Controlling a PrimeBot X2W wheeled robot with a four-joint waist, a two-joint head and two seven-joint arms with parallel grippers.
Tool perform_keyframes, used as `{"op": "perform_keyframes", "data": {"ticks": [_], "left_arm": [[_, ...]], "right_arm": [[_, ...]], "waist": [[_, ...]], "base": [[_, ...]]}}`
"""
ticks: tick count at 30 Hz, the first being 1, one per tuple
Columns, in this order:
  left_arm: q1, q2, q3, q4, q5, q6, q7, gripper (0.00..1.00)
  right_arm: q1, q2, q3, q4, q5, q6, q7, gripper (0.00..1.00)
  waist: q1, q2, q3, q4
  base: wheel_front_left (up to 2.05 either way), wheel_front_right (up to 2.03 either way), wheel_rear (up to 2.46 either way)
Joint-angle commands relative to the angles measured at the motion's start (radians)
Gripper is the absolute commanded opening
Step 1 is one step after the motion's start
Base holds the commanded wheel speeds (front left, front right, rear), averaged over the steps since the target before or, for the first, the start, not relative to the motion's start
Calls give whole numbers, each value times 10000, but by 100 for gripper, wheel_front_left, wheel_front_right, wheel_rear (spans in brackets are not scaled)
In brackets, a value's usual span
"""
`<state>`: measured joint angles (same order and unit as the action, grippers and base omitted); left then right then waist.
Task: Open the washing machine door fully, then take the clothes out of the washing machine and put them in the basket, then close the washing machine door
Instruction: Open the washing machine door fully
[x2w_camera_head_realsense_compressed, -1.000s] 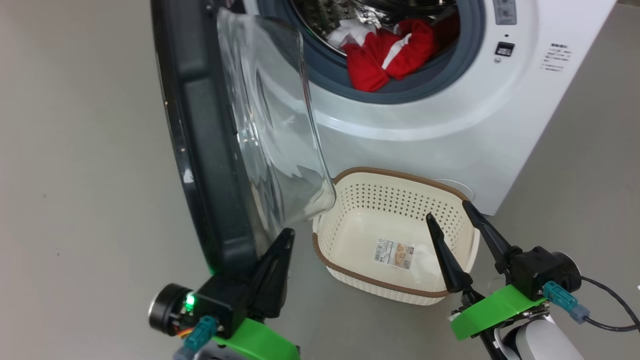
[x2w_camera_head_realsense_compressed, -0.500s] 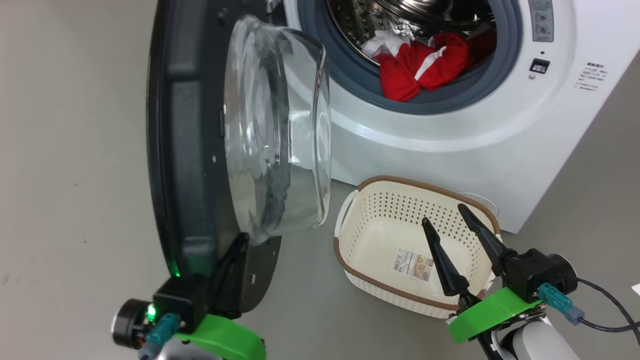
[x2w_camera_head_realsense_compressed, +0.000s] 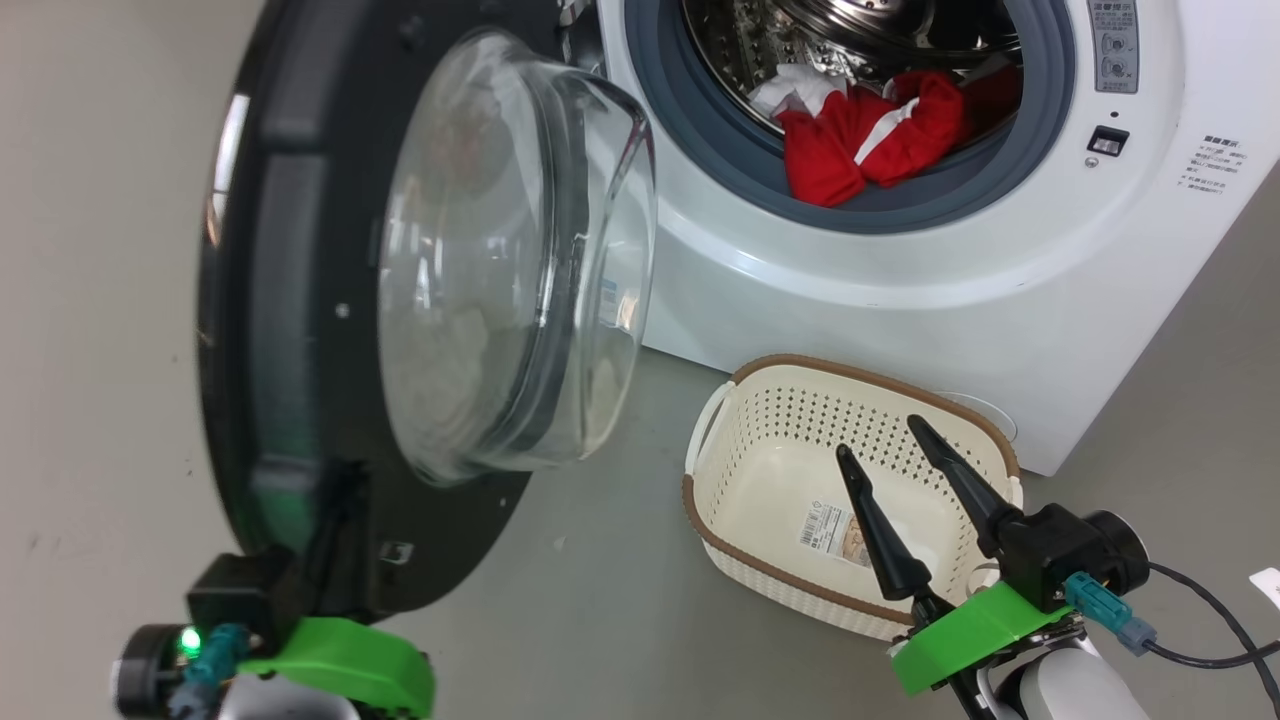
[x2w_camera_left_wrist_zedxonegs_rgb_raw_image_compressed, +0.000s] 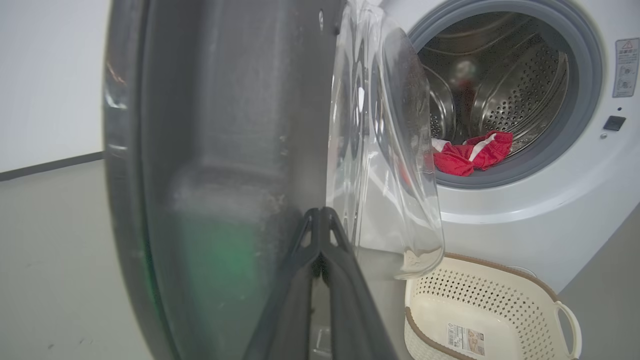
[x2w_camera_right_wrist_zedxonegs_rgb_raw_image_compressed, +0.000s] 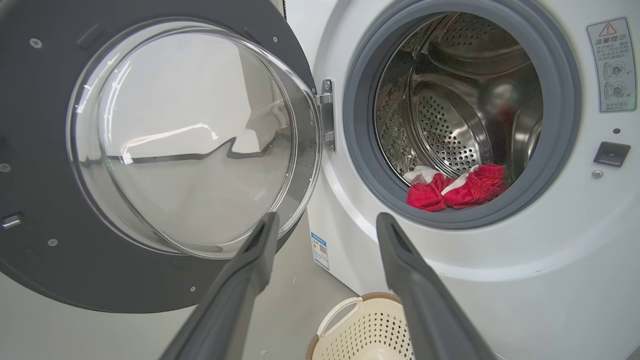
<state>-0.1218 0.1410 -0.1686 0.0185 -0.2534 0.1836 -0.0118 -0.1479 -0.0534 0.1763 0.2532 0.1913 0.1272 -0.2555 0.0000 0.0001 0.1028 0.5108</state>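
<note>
Left gripper (x2w_camera_left_wrist_zedxonegs_rgb_raw_image_compressed: 320, 215): fingers clenched together with nothing between them, tips set at the dark inner face of the washing machine door (x2w_camera_head_realsense_compressed: 260, 300) near its lower edge; whether they touch it cannot be told. Right gripper (x2w_camera_head_realsense_compressed: 876, 437): released, fingers spread apart, holding nothing, poised above the near part of the basket (x2w_camera_head_realsense_compressed: 860, 372) and pointing toward the drum opening. The door hangs swung open at the left of the washing machine (x2w_camera_head_realsense_compressed: 900, 300), carried on a metal hinge (x2w_camera_right_wrist_zedxonegs_rgb_raw_image_compressed: 327, 115), its clear glass bowl bulging toward the machine. The red and white clothes (x2w_camera_head_realsense_compressed: 860, 130) lie low in the perforated steel drum (x2w_camera_right_wrist_zedxonegs_rgb_raw_image_compressed: 450, 135), resting against the grey gasket (x2w_camera_head_realsense_compressed: 900, 212). The basket stands on the grey floor (x2w_camera_head_realsense_compressed: 100, 300) just before the machine's front, a sticker (x2w_camera_head_realsense_compressed: 835, 530) visible on its bottom.
</note>
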Motion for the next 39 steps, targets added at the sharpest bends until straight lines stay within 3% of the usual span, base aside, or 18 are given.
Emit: {"op": "perform_keyframes", "data": {"ticks": [1,12,39], "left_arm": [[-140,374,650,-109,53,242,-116,0],[-502,849,1540,744,-261,477,-502,0],[-2497,1423,2799,3841,-1196,246,-2230,0]], "right_arm": [[-118,32,265,-221,-42,35,-63,100],[-176,32,244,-221,-290,35,-63,100],[-581,32,253,-178,-499,35,-63,100]], "waist": [[0,-1,24,-9],[0,-1,226,-46],[0,-1,806,-267]], "base": [[0,0,0],[0,0,0],[0,0,0]]}}
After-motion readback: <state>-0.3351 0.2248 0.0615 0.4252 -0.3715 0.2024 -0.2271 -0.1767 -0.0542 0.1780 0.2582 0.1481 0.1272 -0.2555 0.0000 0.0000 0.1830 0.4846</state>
